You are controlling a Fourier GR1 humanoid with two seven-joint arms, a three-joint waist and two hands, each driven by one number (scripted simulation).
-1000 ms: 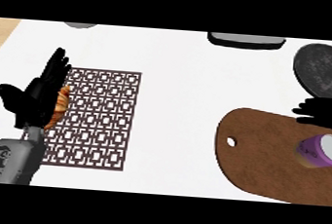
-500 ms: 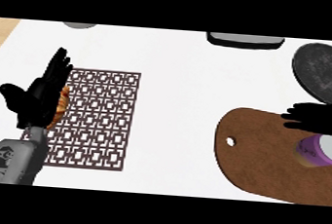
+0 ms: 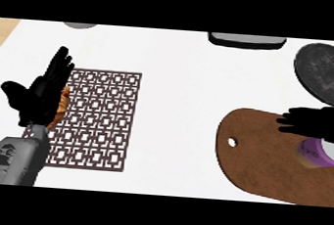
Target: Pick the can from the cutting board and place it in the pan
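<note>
A purple can (image 3: pixel 320 153) with a pale top stands upright at the right end of the brown cutting board (image 3: pixel 264 163). My right hand (image 3: pixel 315 123) hovers just behind and over the can, fingers spread and pointing left, open, hiding the can's far edge. I cannot tell whether it touches the can. The dark round pan (image 3: pixel 331 72) sits behind the board at the far right. My left hand (image 3: pixel 40 94) rests open at the left, fingers up.
A brown patterned mat (image 3: pixel 100 119) lies left of centre, with an orange item (image 3: pixel 61 108) mostly hidden behind the left hand. A grey container (image 3: pixel 246 40) and a grey round object (image 3: pixel 82 25) sit at the counter's far edge.
My right hand has come nearer and slightly left, from the pan's edge down over the can. The left hand and the can have stayed put.
</note>
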